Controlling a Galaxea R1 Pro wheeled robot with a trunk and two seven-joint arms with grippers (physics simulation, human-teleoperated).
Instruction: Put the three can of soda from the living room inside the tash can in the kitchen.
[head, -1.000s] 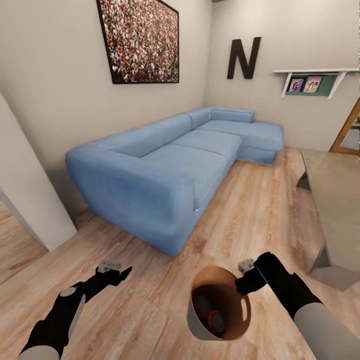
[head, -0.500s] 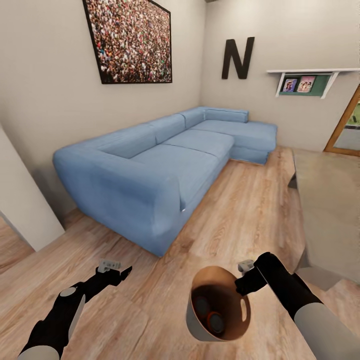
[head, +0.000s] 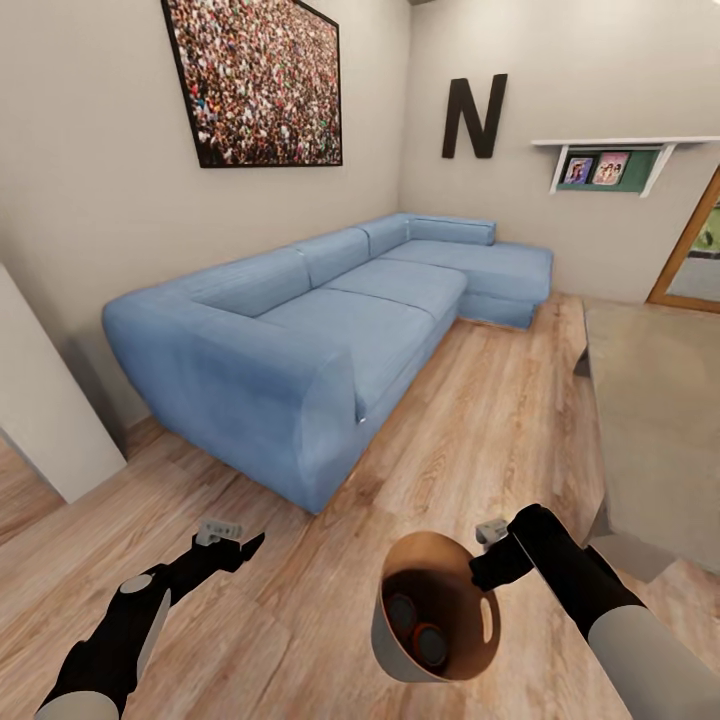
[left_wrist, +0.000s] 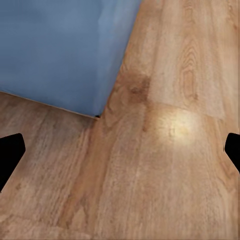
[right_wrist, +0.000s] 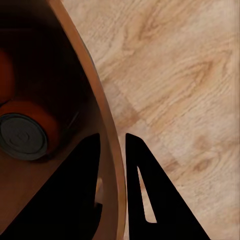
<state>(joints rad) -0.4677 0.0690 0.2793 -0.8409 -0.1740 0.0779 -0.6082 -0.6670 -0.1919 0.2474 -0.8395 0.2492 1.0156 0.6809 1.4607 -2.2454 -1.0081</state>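
On my far left in the head view I see a pale wall corner (head: 45, 400), and above it a framed crowd photograph (head: 255, 80) hangs on the wall. My left end effector (head: 243, 548) hangs low over the wooden floor (head: 480, 430), holding nothing. In the left wrist view its two dark fingertips (left_wrist: 10, 155) sit at opposite edges of the picture, spread wide, with bare floor planks and a corner of the blue sofa (left_wrist: 60, 50) between and beyond them.

The blue sofa (head: 300, 330) runs along the wall toward the far corner, where a black letter N (head: 475, 115) is mounted.

Lower down and right of centre, the tash can (head: 435, 620) hangs above the floor, tilted so its mouth faces me. Inside it I see two cans of soda (head: 420, 630) lying at the bottom, their round ends showing; the one I can make out best is orange. I cannot tell whether a third lies deeper in the shadow. In the right wrist view one orange can (right_wrist: 22, 132) with a dark grey end rests against the copper wall of the bucket (right_wrist: 95, 115).

My right end effector (head: 487, 572) is pinching the bucket's rim beside the slot handle. In the right wrist view, one finger (right_wrist: 150, 195) is outside the wall and the other inside.

Further right, a white shelf (head: 610, 160) holds small pictures, and a grey surface (head: 650, 420) stands at the frame's right edge.
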